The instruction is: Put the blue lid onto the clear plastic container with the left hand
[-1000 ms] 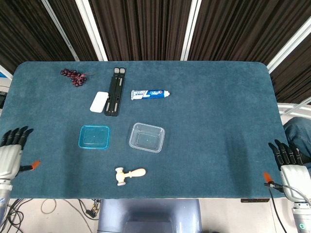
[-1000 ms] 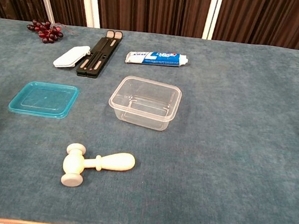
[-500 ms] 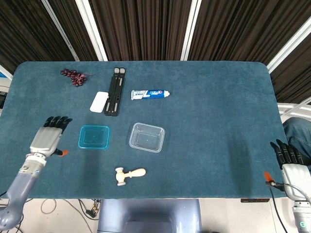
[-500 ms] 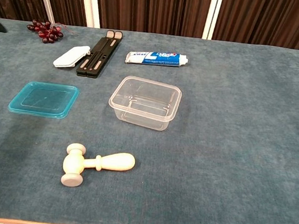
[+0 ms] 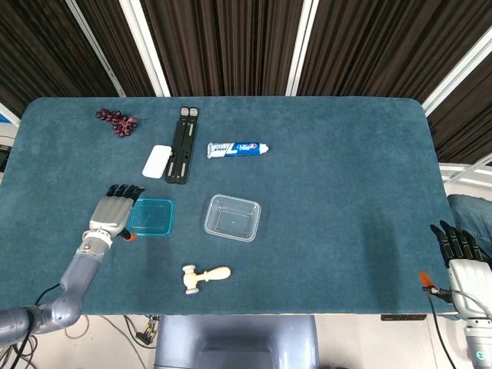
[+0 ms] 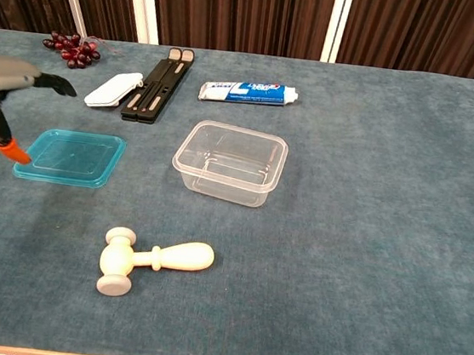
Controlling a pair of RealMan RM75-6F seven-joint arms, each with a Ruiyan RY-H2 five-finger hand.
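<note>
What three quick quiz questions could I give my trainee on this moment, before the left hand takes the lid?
1. True or false: the blue lid already sits on the clear plastic container.
2. Which thing lies nearest the table's front edge? A) toothpaste tube B) wooden mallet C) grapes
3. Fill in: the left hand is over the lid's ____ edge, seen from the head view.

Key
1. False: the lid lies flat on the table, apart from the container and to its left.
2. B.
3. Left. The hand holds nothing; the right hand is at the table's right front corner.
</note>
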